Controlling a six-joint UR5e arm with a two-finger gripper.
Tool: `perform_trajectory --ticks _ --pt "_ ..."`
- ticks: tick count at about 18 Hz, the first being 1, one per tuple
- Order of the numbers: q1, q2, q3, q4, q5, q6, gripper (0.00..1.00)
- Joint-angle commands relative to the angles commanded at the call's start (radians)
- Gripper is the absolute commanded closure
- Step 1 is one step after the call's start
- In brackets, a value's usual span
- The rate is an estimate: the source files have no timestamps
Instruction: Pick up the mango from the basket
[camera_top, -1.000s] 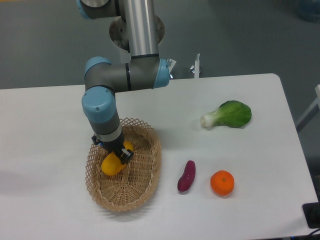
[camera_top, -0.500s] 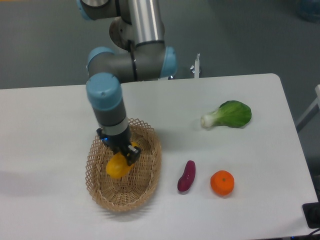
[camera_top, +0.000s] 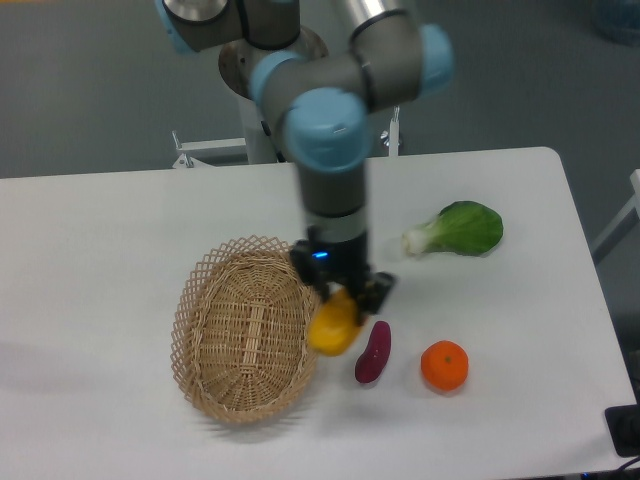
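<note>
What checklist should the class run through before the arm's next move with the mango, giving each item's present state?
1. Mango held in gripper: ok.
2. Mango out of the basket: ok, the basket holds nothing.
3. Mango clear of basket rim: cannot tell, they overlap in view.
4. Sweet potato clear of the mango: ok, well below it.
5. Orange and bok choy out of the way: ok.

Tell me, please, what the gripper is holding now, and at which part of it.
The gripper holds the mango by its upper end; the fruit hangs below the fingers, beside the basket rim, no longer inside it.
</note>
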Motion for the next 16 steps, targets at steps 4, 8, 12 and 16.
perform_trajectory --ticks 4,8,12,16 --pt "0.114 0.001 0.005 -0.038 -0.003 0.167 0.50" --pt "0.210 0.003 0.011 -0.068 -0.011 0.321 0.50" --pt "0.261 -0.009 0.011 -0.064 -0.009 0.413 0.50" --pt "0.267 -0.018 0.002 -0.058 0.001 0.431 0.50"
